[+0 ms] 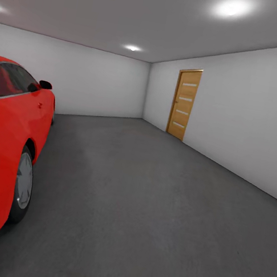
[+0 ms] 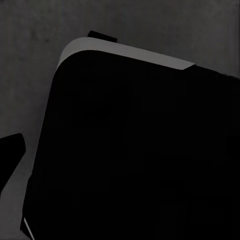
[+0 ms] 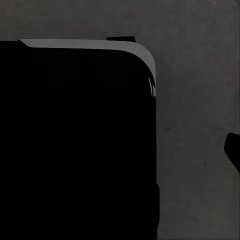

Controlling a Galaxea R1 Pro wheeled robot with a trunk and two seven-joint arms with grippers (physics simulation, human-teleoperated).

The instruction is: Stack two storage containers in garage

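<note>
- One red car [image 1: 2, 143] is seen at nine o'clock on the garage's dark grey floor [image 1: 144, 211]; a wooden door [image 1: 184, 103] stands at one o'clock.
- Each wrist view is darkened by a black body, perhaps the robot's base [image 2: 140, 150]; each end effector's opening cannot be told.

I'm looking into the garage [image 1: 120, 86]: plain white-grey walls, a wooden slatted door [image 1: 184, 103] on the right wall, a red car [image 1: 5, 152] at the left. The floor [image 1: 144, 211] is dark grey, matte, concrete-like, and runs to the far wall. Both wrist views show that same grey floor.
</note>
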